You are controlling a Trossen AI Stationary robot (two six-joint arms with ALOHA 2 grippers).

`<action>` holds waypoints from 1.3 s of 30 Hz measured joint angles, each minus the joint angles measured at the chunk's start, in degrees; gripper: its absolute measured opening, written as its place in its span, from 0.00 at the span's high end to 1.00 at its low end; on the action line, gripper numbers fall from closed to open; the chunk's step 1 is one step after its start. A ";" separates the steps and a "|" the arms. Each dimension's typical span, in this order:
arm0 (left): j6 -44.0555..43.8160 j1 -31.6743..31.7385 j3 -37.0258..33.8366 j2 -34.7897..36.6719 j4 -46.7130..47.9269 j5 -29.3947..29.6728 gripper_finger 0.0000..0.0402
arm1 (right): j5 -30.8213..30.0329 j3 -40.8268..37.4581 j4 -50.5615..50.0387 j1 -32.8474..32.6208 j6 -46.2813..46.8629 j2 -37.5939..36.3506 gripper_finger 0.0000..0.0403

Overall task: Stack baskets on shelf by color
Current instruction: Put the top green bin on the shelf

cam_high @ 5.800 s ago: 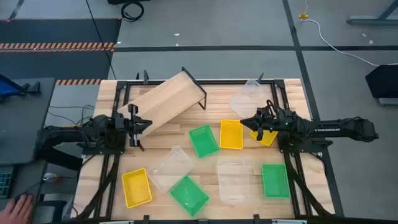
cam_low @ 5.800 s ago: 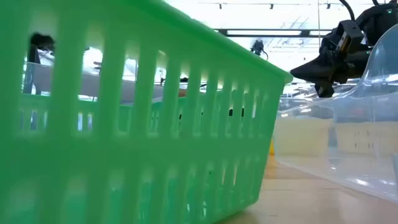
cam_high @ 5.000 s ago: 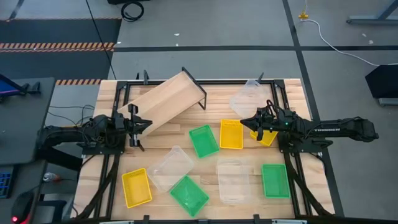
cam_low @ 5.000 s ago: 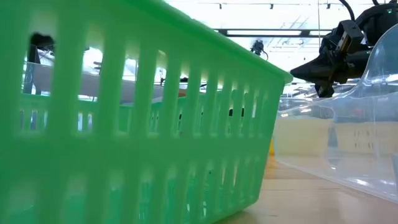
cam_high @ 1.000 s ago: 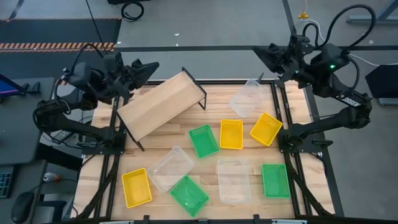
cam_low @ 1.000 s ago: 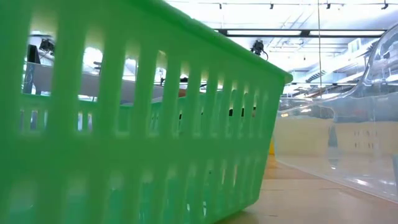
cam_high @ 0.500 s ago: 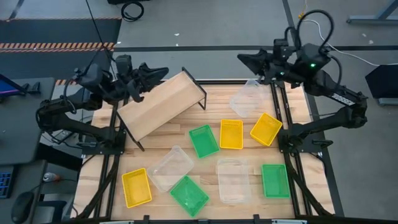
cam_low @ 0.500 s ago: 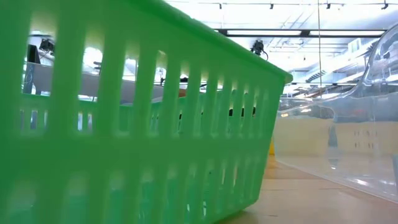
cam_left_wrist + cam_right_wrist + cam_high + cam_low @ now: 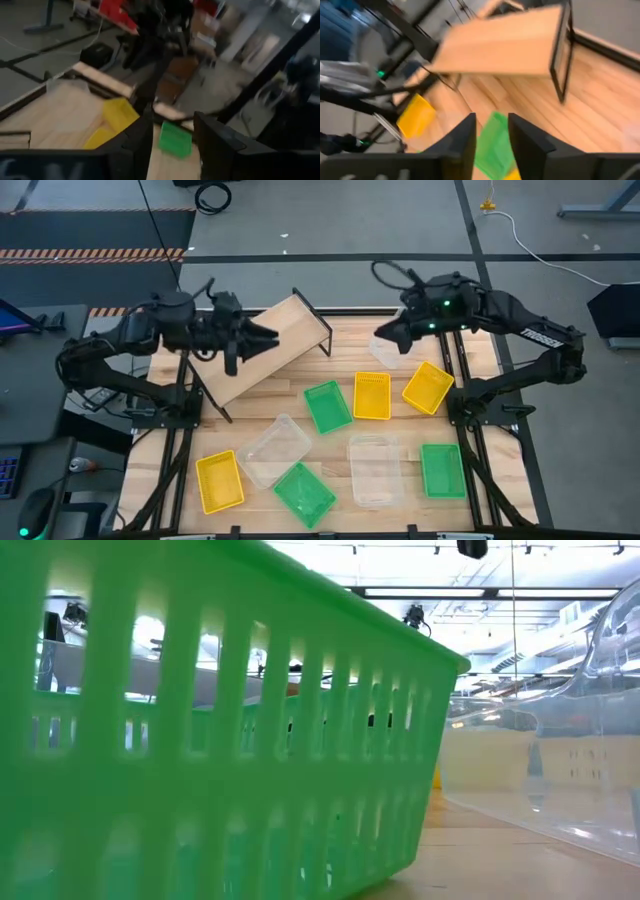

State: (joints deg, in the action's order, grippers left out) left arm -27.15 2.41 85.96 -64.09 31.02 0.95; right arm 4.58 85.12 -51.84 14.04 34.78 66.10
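Several baskets lie flat on their bottoms on the slatted table in the high view: green ones (image 9: 327, 406) (image 9: 303, 493) (image 9: 442, 470), yellow ones (image 9: 372, 396) (image 9: 428, 387) (image 9: 219, 481), clear ones (image 9: 375, 470) (image 9: 275, 448) (image 9: 392, 350). The shelf (image 9: 300, 320), a slanted plywood board on a black frame, stands at the far left. My left gripper (image 9: 268, 338) hangs open above the shelf board. My right gripper (image 9: 383, 340) hangs open above the clear basket near the far edge. Both wrist views show a gap between the fingers (image 9: 172, 132) (image 9: 491, 135).
The low view is filled by a green basket's slotted wall (image 9: 220, 740), with a clear basket (image 9: 560, 770) to its right. A dark piece of an arm (image 9: 472, 548) shows at the top. Bare wood lies between the shelf and the near baskets (image 9: 240, 415).
Both arms have moved toward the table's far edge and risen. The left gripper has moved right, over the shelf board. The right gripper has moved left and toward the far edge, over the far clear basket. No basket has moved.
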 joint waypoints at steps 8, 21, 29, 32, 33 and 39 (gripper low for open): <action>5.73 -4.70 0.45 -2.45 6.03 0.86 0.61 | 0.22 0.00 -13.87 -1.28 0.21 2.12 0.45; 3.66 -11.10 0.47 -16.76 1.35 5.04 0.63 | -0.20 0.00 -25.67 -4.24 -2.19 0.42 0.34; -2.28 -13.77 0.49 -22.77 -5.91 7.06 0.64 | -0.69 0.00 -31.58 -5.35 -5.23 -4.14 0.34; -3.85 -16.01 1.17 -24.57 -8.87 9.66 0.64 | -0.70 0.00 -31.47 -5.35 -6.12 -5.49 0.34; -3.94 -16.77 2.20 -25.15 -8.01 10.59 0.64 | -0.70 0.00 -31.56 -5.35 -6.30 -5.84 0.34; 1.61 -18.65 17.98 -32.21 5.82 14.95 0.64 | -1.62 0.02 -32.81 -5.35 -6.13 -7.34 0.34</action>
State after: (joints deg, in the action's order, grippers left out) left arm -25.54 -16.24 103.93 -96.30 36.85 15.90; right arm 2.96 85.14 -84.65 8.69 28.65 58.76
